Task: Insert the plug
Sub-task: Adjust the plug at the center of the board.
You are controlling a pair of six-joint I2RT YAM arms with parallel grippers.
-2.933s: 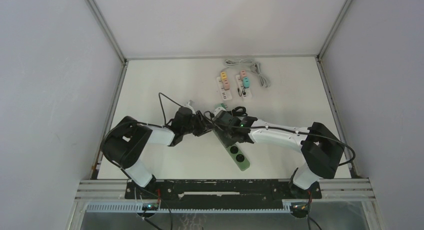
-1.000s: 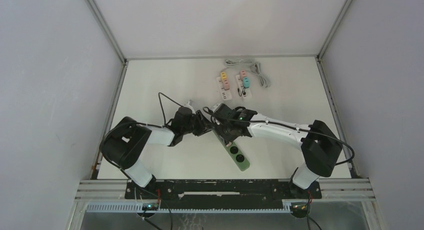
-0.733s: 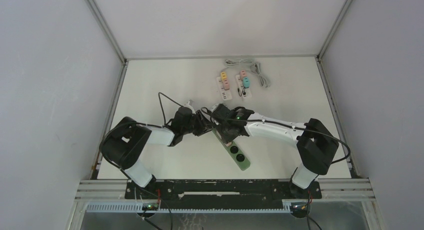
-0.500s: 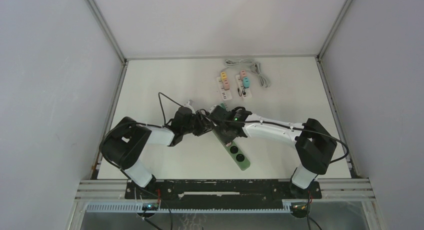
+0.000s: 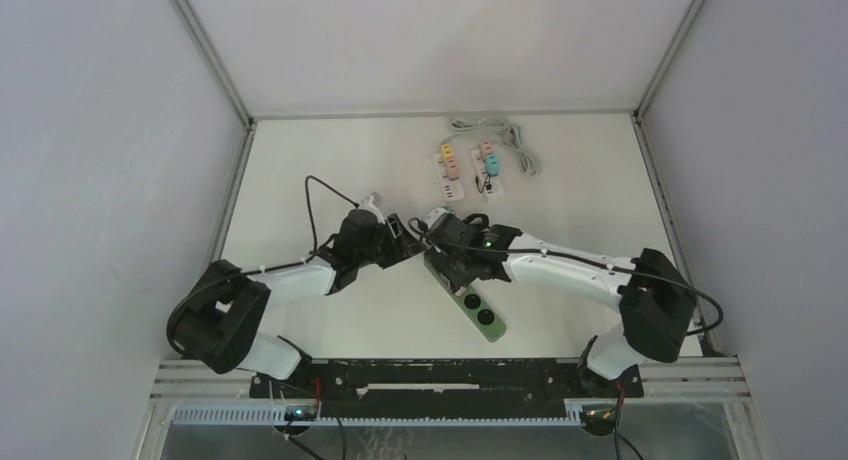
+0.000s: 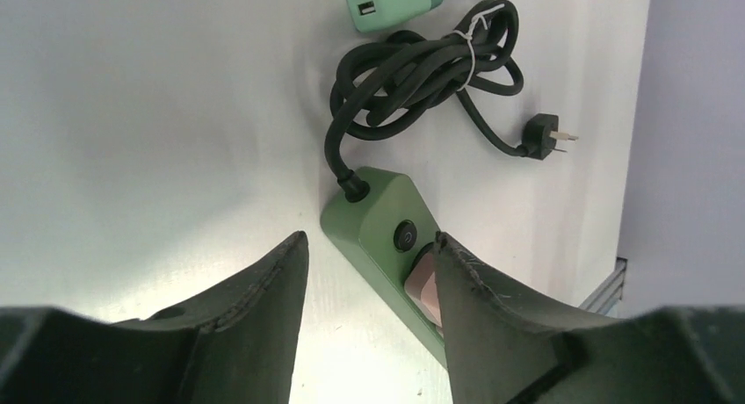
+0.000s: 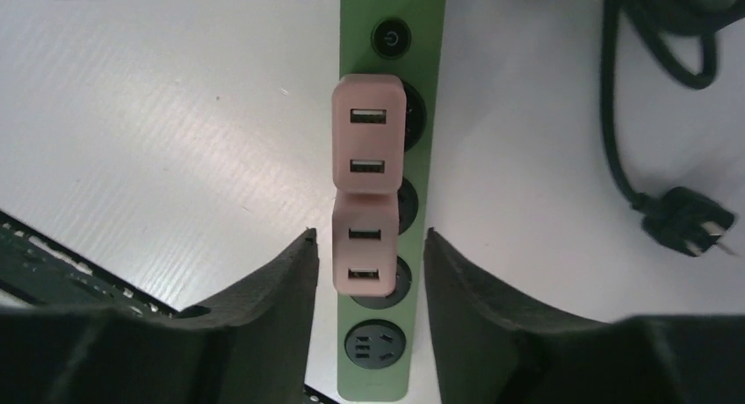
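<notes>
Sitting side by side in the sockets of the green power strip (image 7: 436,88) are two pink adapters: the first pink adapter (image 7: 369,136) is just below the strip's round switch (image 7: 390,39), and the second pink adapter (image 7: 362,255) touches it on the side away from the switch. The strip lies slantwise near the middle of the table (image 5: 330,170), its free end pointing toward the near edge. The right gripper (image 7: 369,239) hangs over the second pink adapter with its fingers spread to either side of it, a gap showing on both sides, so it pinches nothing. The left gripper (image 6: 369,239) is at the strip's switch end, fingers spread too, with part of the strip showing between them.

Compared with half a second ago, the left arm's elbow has swung outward toward the near left corner and its gripper has drawn slightly away from the right one; the right arm's elbow has shifted toward the right edge. The strip itself has shifted slightly to the right.

A coiled black cable (image 6: 413,70) runs from the strip's switch end, its plug (image 6: 546,130) loose on the table, and a green adapter (image 6: 391,0) lies just beyond the coil. Toward the far edge sit more coloured adapters (image 5: 452,175) and a white cable (image 5: 510,135). Plain grey walls (image 5: 100,130) enclose the white table.
</notes>
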